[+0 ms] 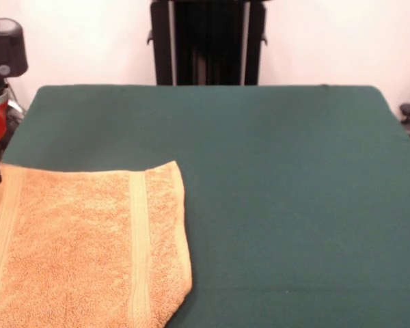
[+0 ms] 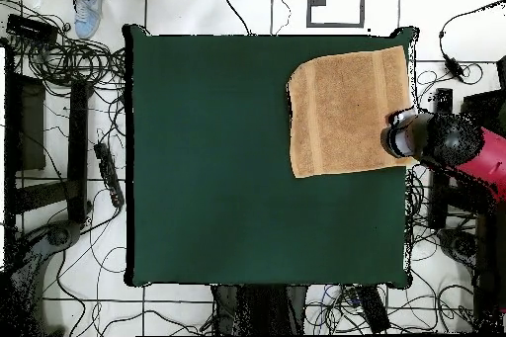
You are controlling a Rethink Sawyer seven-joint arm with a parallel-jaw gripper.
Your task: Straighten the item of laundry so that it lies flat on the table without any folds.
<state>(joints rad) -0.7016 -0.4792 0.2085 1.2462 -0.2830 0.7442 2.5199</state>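
Clearly soft and light, the towel [image 1: 82, 246] is judged limp terry that drapes and drags; a corner or ribbed-band edge would best be pinched. It is laid almost flat at one corner of the green worktop [image 1: 280, 205], by the edge. The gripper [image 2: 398, 139] is seen over its edge; whether the fingers are spread or closed cannot be told. Part of the towel is cut off in the front view.

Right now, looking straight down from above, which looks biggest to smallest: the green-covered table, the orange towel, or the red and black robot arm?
1. The dark green cloth-covered table, by far the largest.
2. The orange-tan terry towel.
3. The red and black robot arm, though it runs off the picture's edge and sits nearer the camera, so this rank is unsure.
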